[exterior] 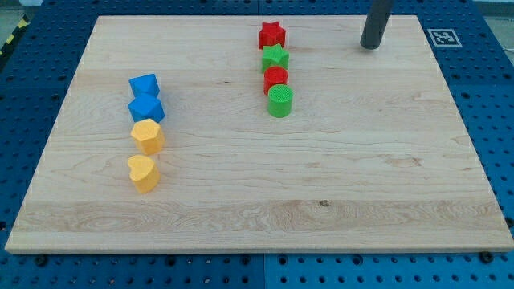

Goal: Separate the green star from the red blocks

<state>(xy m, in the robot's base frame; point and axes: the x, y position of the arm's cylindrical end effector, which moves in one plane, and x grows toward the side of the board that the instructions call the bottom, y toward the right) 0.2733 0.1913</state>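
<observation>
The green star point(275, 58) sits near the view's top centre in a tight column. A red star point(272, 34) touches it above and a red round block point(275, 79) touches it below. A green cylinder point(279, 102) closes the column at the bottom. My tip point(369, 46) rests on the board at the view's top right, well to the right of the column and about level with the red star and green star, touching no block.
At the view's left stands a second column: a blue block point(144, 85), a blue hexagonal block point(145, 107), a yellow hexagonal block point(148, 136) and a yellow heart point(143, 172). The wooden board point(337, 185) lies on a blue pegboard. A fiducial marker point(443, 36) sits at the top right.
</observation>
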